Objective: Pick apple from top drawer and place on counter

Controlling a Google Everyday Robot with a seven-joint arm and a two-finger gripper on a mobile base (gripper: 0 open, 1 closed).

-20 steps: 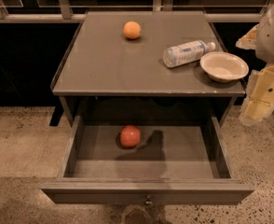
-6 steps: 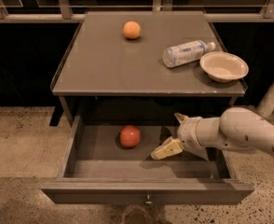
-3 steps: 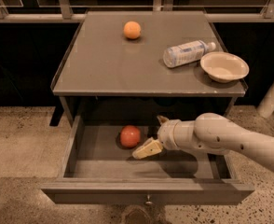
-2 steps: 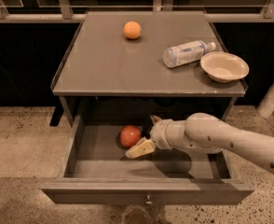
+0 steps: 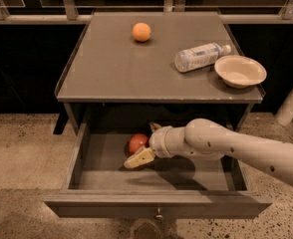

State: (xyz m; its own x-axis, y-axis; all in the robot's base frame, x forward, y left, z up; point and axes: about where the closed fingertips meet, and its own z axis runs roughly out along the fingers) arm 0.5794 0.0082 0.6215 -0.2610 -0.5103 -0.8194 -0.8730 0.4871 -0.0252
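Observation:
The red apple lies in the open top drawer, near its back and left of centre. My gripper has reached into the drawer from the right. It is open, with one pale finger in front of the apple and the other behind it. The arm crosses the drawer's right half and hides that part of the floor. The counter is the dark grey cabinet top above the drawer.
On the counter stand an orange round fruit at the back, a plastic bottle lying on its side, and a pale bowl at the right edge. A railing runs behind the cabinet. Speckled floor surrounds it.
My gripper has moved left across the drawer, from beside the apple on its right to straddling it. The apple has not moved.

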